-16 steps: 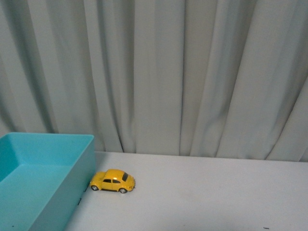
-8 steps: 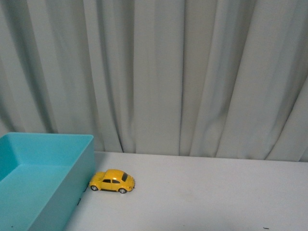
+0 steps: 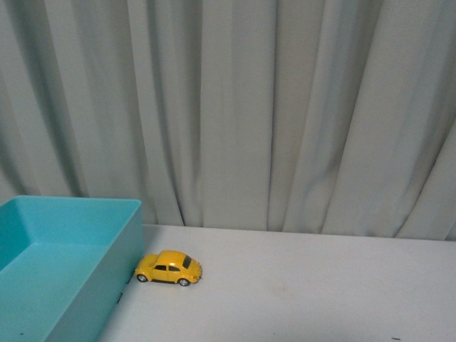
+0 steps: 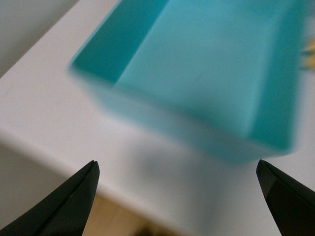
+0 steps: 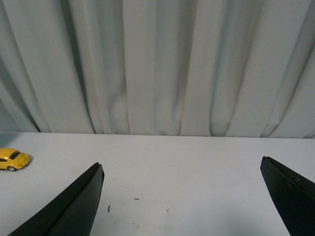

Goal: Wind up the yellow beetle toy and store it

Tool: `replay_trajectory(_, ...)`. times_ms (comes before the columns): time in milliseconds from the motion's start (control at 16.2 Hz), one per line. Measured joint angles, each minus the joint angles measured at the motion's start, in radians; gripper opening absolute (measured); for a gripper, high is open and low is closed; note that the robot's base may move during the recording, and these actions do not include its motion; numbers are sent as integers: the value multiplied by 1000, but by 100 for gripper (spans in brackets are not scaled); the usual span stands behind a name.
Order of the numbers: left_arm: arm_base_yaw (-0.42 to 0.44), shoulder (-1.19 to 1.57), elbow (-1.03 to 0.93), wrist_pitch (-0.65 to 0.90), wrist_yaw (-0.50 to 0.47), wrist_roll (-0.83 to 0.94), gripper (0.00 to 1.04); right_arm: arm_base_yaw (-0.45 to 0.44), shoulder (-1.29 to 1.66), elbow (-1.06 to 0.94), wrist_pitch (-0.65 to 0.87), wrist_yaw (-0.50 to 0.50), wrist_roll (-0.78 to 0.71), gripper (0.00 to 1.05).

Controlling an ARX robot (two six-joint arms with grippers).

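Observation:
The yellow beetle toy [image 3: 169, 268] stands on its wheels on the white table, side-on, right beside the outer wall of a turquoise bin [image 3: 107, 285]. The right wrist view catches it small at the edge [image 5: 13, 160], far off from my open right gripper [image 5: 181, 169], whose dark fingers frame bare table. My left gripper [image 4: 177, 167] is open too, held above the table's edge near the bin [image 4: 206, 64]; a yellow sliver of the toy [image 4: 310, 49] shows past the bin's far wall. Neither arm appears in the front view.
Pale grey curtains [image 3: 271, 107] hang close behind the table. The table's edge [image 4: 59, 147] drops off under my left gripper. A few small dark specks [image 5: 109, 208] lie on the white surface in front of my right gripper.
The front view has shifted a hair, so the toy and bin sit slightly further right in frame. The toy still rests in the same spot beside the bin.

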Motion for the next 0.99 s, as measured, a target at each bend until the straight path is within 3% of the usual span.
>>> replay_trajectory(124, 63, 270, 108, -161, -345, -324, 98, 0, -1, 0, 2, 0, 0, 98)
replay_trajectory(185, 118, 302, 87, -64, -528, -453, 98, 0, -1, 0, -1, 1, 0, 98)
replay_trajectory(247, 176, 224, 40, 171, -629, -457, 98, 0, 0, 0, 1, 1, 0, 98)
replay_trajectory(433, 380, 230, -43, 612, -449, -167, 98, 0, 0, 0, 1, 1, 0, 98)
replay_trajectory(680, 642, 414, 38, 1016, -19, 216, 98, 0, 0, 0, 0, 1, 0, 98)
replay_trajectory(804, 704, 559, 164, 1086, 214, 349, 98, 0, 0, 0, 0, 1, 0, 98)
replay_trajectory(989, 652, 767, 404, 974, 491, 549, 98, 0, 0, 0, 0, 1, 0, 98)
